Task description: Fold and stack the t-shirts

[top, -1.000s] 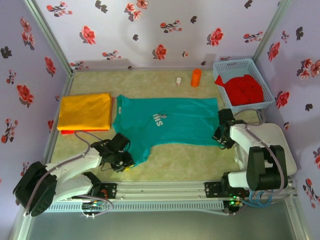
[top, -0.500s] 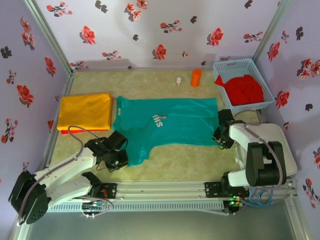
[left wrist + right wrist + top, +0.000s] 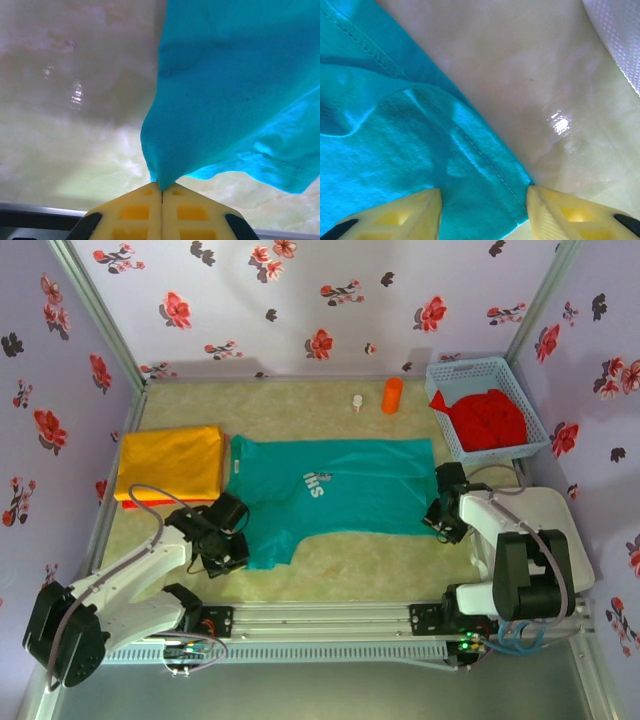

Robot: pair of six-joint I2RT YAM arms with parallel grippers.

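Teal t-shirt (image 3: pixel 330 495) lies flat, open mat (image 3: pixel 380 560) along its near edge; left gripper (image 3: pixel 161 192) pinches its near-left corner, jaws pressed together; right gripper (image 3: pixel 484 200) straddles its right hem corner, jaws spread; one folded yellow-orange t-shirt (image 3: pixel 170 462) just left; red t-shirts (image 3: pixel 490 418) heaped in the basket (image 3: pixel 465 363) beyond its right end, number unclear.

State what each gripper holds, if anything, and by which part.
The left gripper is shut on the teal t-shirt, pinching the edge of its near sleeve. The right gripper holds nothing; its jaws stand open over the hem corner.
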